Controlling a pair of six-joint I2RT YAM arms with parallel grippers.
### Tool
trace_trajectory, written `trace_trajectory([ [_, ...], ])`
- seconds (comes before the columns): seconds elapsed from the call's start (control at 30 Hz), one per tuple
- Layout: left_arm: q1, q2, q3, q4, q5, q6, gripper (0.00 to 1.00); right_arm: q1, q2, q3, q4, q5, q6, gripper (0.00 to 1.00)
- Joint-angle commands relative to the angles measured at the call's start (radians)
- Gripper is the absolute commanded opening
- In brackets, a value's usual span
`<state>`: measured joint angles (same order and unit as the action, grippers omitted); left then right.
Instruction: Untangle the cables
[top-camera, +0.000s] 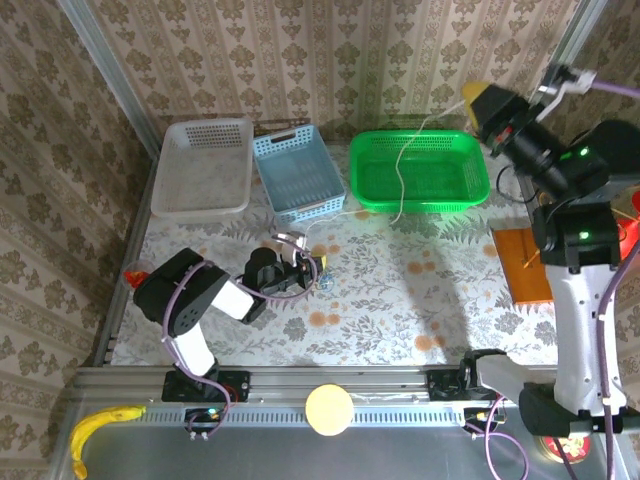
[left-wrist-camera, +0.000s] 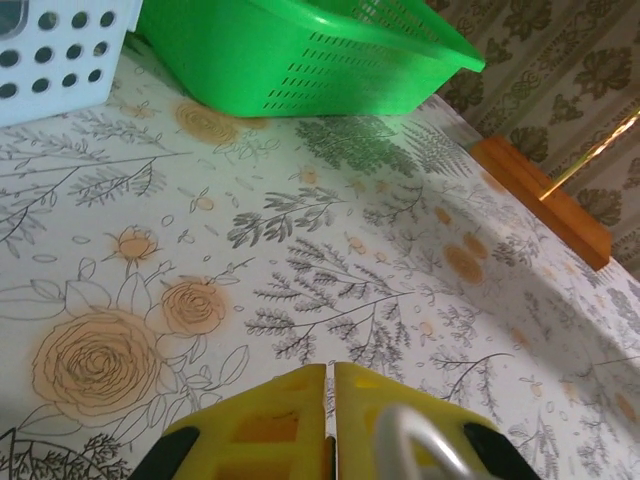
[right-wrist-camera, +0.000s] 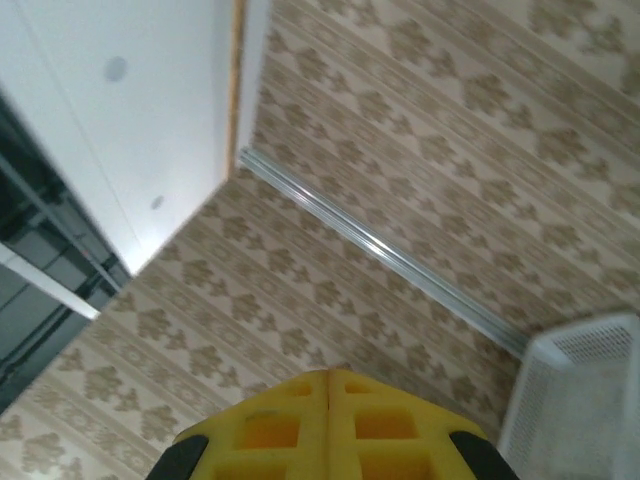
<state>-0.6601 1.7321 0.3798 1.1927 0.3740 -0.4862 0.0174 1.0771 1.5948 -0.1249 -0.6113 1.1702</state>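
One thin, limp pale cable (top-camera: 399, 185), pinched at the tip of the closed right claw (top-camera: 472, 98), hanging below it in a loose curve across the green basket (top-camera: 430, 203) and down onto the table (top-camera: 400, 295). Left of and lower than that claw, three perforated plastic baskets in a row: green, blue (top-camera: 300, 180), white (top-camera: 200, 170). Beneath it, one flat orange wooden board (top-camera: 522, 265). Glossy floral-print surface under the left claw (left-wrist-camera: 330, 385), its blocky yellow fingers pressed together.

Top end of thin pale cord (top-camera: 400, 170) hidden at right gripper (top-camera: 469, 97) jaws; blurred grey loop (left-wrist-camera: 405, 440) beside left gripper (left-wrist-camera: 330, 385) jaws, maybe cable, cut off.
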Motion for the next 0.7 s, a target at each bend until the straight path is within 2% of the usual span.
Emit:
trace_trajectory([
  [0.0,0.005,-0.062,0.043,-0.103,0.029,0.020,0.07,0.024,-0.075,-0.172,0.064,0.036,-0.076,0.00],
  [0.2,0.008,-0.113,0.084,-0.213,0.035,0.056,0.03,0.122,-0.178,-0.476,0.064,0.127,-0.150,0.00],
  [0.4,0.008,-0.150,0.112,-0.281,0.046,0.076,0.00,0.247,-0.211,-0.662,0.032,0.232,-0.236,0.00],
  [0.53,0.010,-0.159,0.122,-0.325,0.043,0.093,0.00,0.274,-0.215,-0.709,0.025,0.273,-0.258,0.00],
  [0.67,0.012,-0.153,0.119,-0.339,0.043,0.095,0.00,0.275,-0.215,-0.663,-0.021,0.289,-0.288,0.00],
])
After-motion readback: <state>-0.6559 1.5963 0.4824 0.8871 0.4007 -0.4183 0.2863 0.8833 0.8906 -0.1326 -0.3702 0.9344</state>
